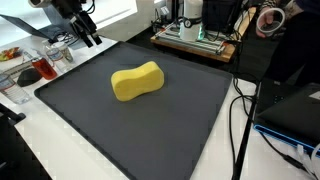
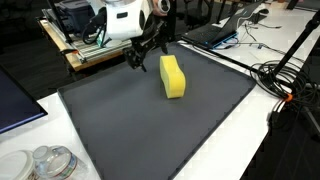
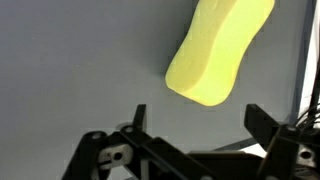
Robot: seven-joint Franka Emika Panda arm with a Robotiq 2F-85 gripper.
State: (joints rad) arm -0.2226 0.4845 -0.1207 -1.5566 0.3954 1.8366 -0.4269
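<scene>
A yellow, peanut-shaped sponge (image 1: 137,81) lies on the dark grey mat (image 1: 120,125), also seen as the sponge (image 2: 172,76) in the second exterior view and sponge (image 3: 220,50) in the wrist view. My gripper (image 1: 88,37) hovers above the mat's far corner, apart from the sponge. In the wrist view the gripper (image 3: 198,115) is open, its black fingers (image 3: 262,122) spread with only bare mat between them. The sponge lies just beyond the fingertips, untouched.
A red item (image 1: 30,72) and clear plastic containers sit by the mat's corner. Electronics on a wooden board (image 1: 195,38) stand behind. Cables (image 1: 240,120) run along the white table. Clear cups (image 2: 48,162) and a laptop (image 2: 215,32) border the mat (image 2: 150,125).
</scene>
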